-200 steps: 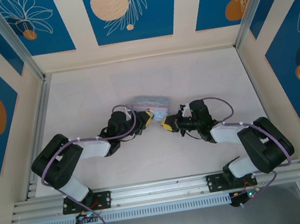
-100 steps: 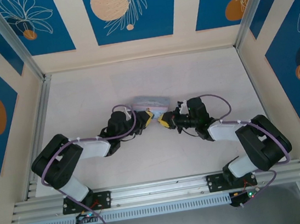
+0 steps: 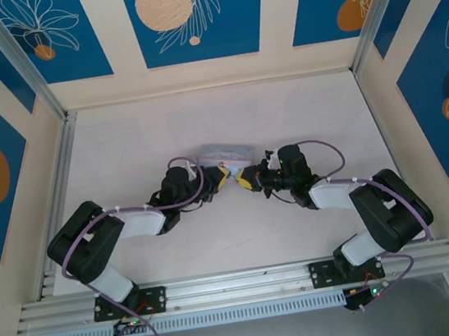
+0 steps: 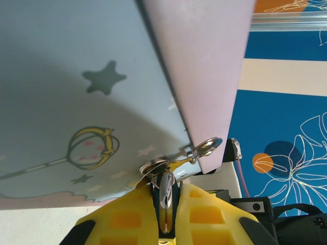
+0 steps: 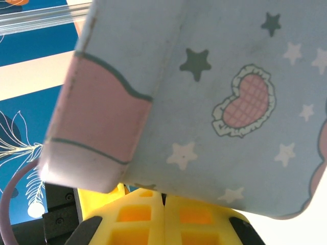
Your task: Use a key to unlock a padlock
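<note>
Right arm has edged forward since earlier frame; right hand [image 3: 246, 182] now just beside tin [image 3: 224, 153]. Left hand [image 4: 164, 206] clenched on small dark-and-silver piece hanging at tin's clasp; we judge it padlock [image 4: 163, 188], shackle apparently not yet freed. Tin sits mid-surface [image 3: 299, 108] between both hands. Right hand pressed shut at tin's corner; we cannot make out key. Unlocking not done: key insertion and turn remain.

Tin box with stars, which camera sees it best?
Right wrist: the tin box is close, with two sides, stars and a heart clear. Left wrist shows one shadowed side; top external shows it small and far.
</note>
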Robot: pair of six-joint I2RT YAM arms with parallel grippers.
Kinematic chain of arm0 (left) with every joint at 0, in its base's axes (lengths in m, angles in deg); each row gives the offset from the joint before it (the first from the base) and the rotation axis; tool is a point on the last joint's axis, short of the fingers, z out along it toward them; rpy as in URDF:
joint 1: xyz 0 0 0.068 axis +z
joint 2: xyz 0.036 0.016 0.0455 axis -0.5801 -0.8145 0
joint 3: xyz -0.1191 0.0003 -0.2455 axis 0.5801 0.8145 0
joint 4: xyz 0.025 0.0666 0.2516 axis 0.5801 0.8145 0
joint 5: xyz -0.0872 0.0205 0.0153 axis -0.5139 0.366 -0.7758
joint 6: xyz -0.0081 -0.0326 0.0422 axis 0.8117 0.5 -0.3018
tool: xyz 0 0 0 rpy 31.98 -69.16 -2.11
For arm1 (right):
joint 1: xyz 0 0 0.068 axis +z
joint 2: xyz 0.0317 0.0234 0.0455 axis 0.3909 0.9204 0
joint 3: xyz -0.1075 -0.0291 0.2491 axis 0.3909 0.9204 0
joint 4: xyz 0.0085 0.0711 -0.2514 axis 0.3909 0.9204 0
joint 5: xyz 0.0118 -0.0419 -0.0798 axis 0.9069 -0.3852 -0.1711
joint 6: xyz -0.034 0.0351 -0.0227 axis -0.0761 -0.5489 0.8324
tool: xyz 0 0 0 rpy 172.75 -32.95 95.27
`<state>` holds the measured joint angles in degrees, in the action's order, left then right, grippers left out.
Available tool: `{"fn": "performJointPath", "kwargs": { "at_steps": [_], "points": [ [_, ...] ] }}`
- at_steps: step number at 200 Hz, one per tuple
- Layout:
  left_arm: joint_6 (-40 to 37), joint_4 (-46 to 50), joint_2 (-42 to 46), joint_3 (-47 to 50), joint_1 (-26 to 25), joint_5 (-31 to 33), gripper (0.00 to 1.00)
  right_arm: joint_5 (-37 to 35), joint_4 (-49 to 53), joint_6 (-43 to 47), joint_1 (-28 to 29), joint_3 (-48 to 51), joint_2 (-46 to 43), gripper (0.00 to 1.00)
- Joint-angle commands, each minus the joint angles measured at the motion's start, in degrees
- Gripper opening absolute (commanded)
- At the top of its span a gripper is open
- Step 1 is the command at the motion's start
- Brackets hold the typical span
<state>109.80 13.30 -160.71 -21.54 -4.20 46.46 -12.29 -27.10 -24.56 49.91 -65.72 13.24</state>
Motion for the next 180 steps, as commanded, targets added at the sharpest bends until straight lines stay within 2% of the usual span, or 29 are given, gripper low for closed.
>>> {"fn": "performJointPath", "kwargs": {
  "at_steps": [1, 113, 180],
  "points": [
    [0.47, -2.83, 1.43, -0.21, -0.32, -0.86, 0.0, -0.54, -0.47, -0.45, -0.13, -1.56, 0.69, 0.0],
    [-0.32, -2.04, 1.37, -0.22, -0.35, -0.87, 0.0, -0.59, -0.16, -0.06, -0.42, -2.05, 0.29, 0.0],
    [0.15, -1.36, 1.7, 0.02, -0.37, -0.16, 0.0, -3.19, 8.6, 4.18, -0.53, -1.31, -4.38, 0.0]
  ]
}}
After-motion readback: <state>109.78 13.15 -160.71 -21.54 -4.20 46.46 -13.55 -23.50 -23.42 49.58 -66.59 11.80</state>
